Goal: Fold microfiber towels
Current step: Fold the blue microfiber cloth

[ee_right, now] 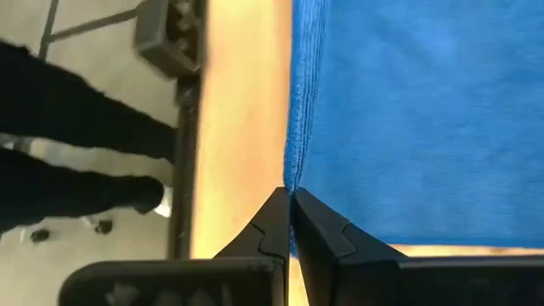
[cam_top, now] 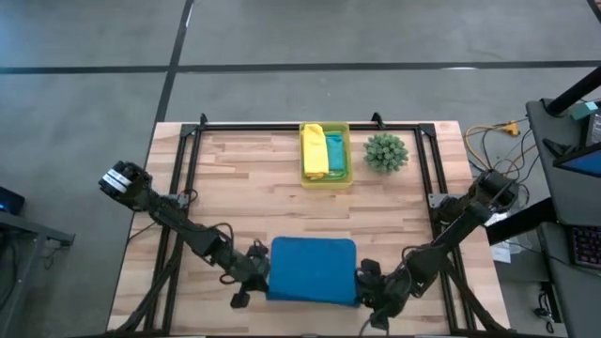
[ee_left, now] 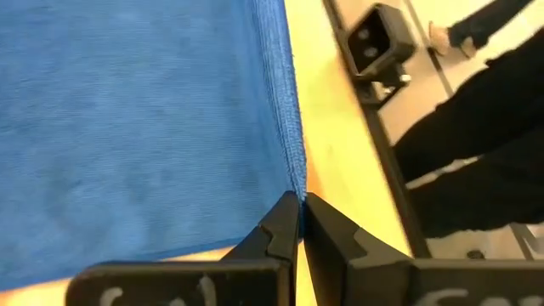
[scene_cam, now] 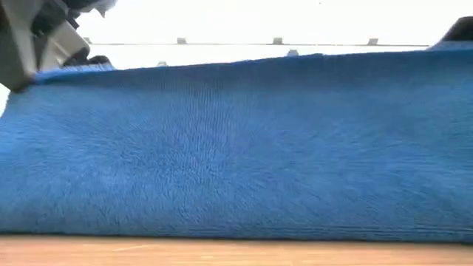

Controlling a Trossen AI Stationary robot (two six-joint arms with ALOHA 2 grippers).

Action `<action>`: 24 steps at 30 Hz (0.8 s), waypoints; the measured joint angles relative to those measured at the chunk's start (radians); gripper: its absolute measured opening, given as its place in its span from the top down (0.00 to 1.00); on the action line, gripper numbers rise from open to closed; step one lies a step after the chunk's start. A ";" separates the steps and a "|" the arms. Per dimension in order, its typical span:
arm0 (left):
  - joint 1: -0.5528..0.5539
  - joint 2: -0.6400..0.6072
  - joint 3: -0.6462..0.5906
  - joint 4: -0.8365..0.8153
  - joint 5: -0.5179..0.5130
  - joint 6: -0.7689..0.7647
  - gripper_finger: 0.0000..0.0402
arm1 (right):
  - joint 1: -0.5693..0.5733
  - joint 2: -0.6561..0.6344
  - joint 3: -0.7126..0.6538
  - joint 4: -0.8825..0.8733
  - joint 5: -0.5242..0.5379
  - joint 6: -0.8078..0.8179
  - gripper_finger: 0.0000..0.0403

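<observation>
A royal blue towel (cam_top: 312,270) lies near the table's front edge between my two grippers. In the low view it fills the picture (scene_cam: 236,148), with its lower part on the tabletop. My left gripper (cam_top: 252,282) is shut on its near left corner. My right gripper (cam_top: 368,284) is shut on its near right corner. A yellow towel (cam_top: 315,150) and a teal one (cam_top: 336,152) lie folded in the yellow-green bin (cam_top: 325,180) at the far middle. The lime green towel does not show clearly. My left gripper pinches the blue towel's corner (ee_left: 294,189) between its two fingertips, coming from the table's left. One layer or several, I cannot tell. The towel's side edge (ee_left: 285,102) runs straight away from the fingers. My right gripper pinches the blue towel's corner (ee_right: 289,183) between its two fingertips, coming from the table's right. The towel's side edge (ee_right: 304,85) runs straight away from the fingers. The towel's top edge (scene_cam: 244,60) is raised and nearly straight between the two grippers.
A small round spiky green plant (cam_top: 385,152) stands right of the bin. A dark metal frame (cam_top: 188,188) runs along the table's sides and back. A person's dark-clad legs show beyond the table's edge (ee_left: 476,144) (ee_right: 76,161). Bare wood lies between towel and bin.
</observation>
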 joint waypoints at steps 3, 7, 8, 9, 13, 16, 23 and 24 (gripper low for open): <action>0.028 -0.036 -0.047 0.023 -0.006 -0.001 1.00 | -0.027 -0.024 -0.031 -0.001 0.001 0.000 0.98; 0.070 -0.047 -0.071 0.028 -0.007 -0.001 1.00 | -0.057 -0.045 -0.056 0.002 -0.001 -0.003 0.98; 0.079 -0.047 -0.074 0.027 -0.007 -0.001 1.00 | -0.063 -0.045 -0.062 0.001 -0.001 -0.003 0.98; 0.088 -0.046 -0.074 0.029 -0.008 -0.001 1.00 | -0.070 -0.045 -0.067 0.001 -0.008 -0.003 0.98; 0.118 -0.041 -0.092 0.059 -0.019 -0.001 1.00 | -0.096 -0.049 -0.089 0.002 -0.010 -0.003 0.98; 0.128 -0.041 -0.119 0.119 -0.037 0.000 1.00 | -0.109 -0.053 -0.104 0.002 -0.011 -0.003 0.98; 0.136 -0.041 -0.137 0.123 -0.048 0.000 1.00 | -0.136 -0.089 -0.142 0.003 -0.011 -0.003 0.98; 0.138 -0.041 -0.137 0.123 -0.056 0.003 1.00 | -0.141 -0.093 -0.146 0.003 -0.011 -0.003 0.98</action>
